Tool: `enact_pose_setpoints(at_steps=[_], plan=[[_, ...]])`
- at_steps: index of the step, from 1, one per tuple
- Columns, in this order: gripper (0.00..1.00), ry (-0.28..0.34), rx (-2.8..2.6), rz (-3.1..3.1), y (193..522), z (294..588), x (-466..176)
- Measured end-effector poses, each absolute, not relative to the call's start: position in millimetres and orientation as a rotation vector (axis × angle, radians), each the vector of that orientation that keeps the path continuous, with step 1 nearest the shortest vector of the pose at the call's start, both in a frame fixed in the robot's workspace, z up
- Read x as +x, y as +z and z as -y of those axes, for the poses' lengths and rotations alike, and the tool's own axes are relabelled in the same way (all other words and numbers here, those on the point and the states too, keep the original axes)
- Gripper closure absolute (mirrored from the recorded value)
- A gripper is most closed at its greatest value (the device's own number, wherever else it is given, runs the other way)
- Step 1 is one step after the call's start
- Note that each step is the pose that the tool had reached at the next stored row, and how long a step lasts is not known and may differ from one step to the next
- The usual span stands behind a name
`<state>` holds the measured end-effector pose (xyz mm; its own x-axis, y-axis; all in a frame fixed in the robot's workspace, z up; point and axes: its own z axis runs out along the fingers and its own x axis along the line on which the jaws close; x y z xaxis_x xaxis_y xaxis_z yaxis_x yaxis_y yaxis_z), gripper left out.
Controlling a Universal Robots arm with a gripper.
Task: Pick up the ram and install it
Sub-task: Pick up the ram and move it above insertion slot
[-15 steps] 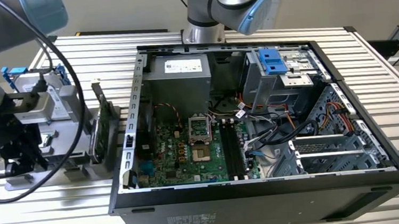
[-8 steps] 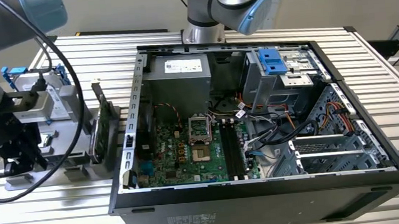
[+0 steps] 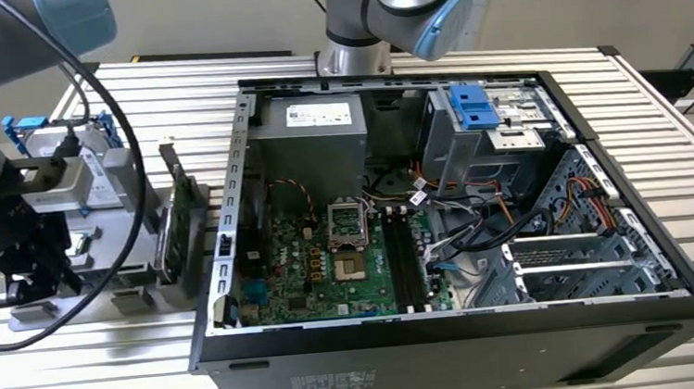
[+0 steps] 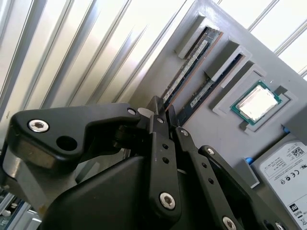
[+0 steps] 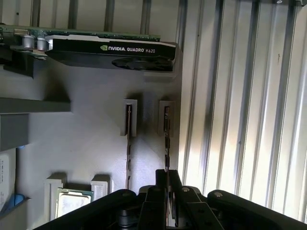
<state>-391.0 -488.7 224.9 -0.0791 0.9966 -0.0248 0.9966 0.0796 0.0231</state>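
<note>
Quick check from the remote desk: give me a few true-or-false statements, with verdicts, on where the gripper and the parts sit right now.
1. The gripper hangs over the open case. False: it is at the grey holder, to the exterior view's left of the case, in line with the ram.
2. Two sticks stand in the holder: the ram and a second stick. True.
3. A processor lies in a recess of the holder. True.
4. The graphics card is fitted inside the case. False: it stands on the holder.
</note>
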Motion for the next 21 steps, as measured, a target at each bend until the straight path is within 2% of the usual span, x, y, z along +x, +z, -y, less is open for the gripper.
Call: enact_pose_setpoints(at_steps=[21], plan=[[1.00, 0.000, 2.114, -2.278, 233.4, 488.7, -391.0]])
